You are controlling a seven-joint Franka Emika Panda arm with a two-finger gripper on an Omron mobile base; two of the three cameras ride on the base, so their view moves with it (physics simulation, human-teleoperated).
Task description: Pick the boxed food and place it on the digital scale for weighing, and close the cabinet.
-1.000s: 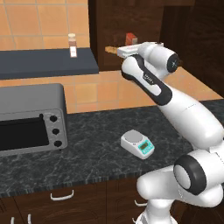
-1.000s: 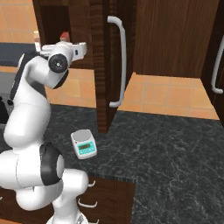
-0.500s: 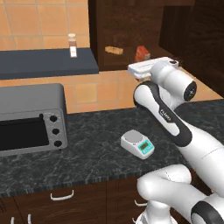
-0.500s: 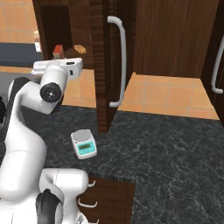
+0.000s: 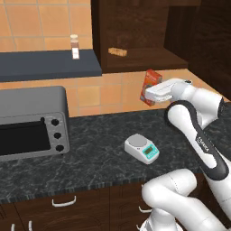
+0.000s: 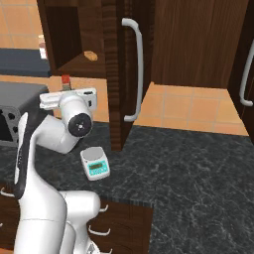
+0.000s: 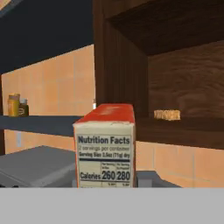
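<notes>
Above the dark speckled counter, the white arm bends at the elbow, its forearm sloping steeply up, and its gripper point(image 5: 151, 92) is clamped on the red-orange boxed food point(image 5: 150, 85). This carton stands upright, long axis vertical, held off the counter, up and behind the white-grey digital scale point(image 5: 142, 148) with teal panel. From the hand camera its white nutrition-label side point(image 7: 105, 153) faces the lens; from the right base camera the open dark brown cabinet door point(image 6: 120, 74) with silver bar handle is seen.

Black counter point(image 5: 99, 149) bears digital scale point(image 5: 141, 148) and toaster oven point(image 5: 31, 121).
</notes>
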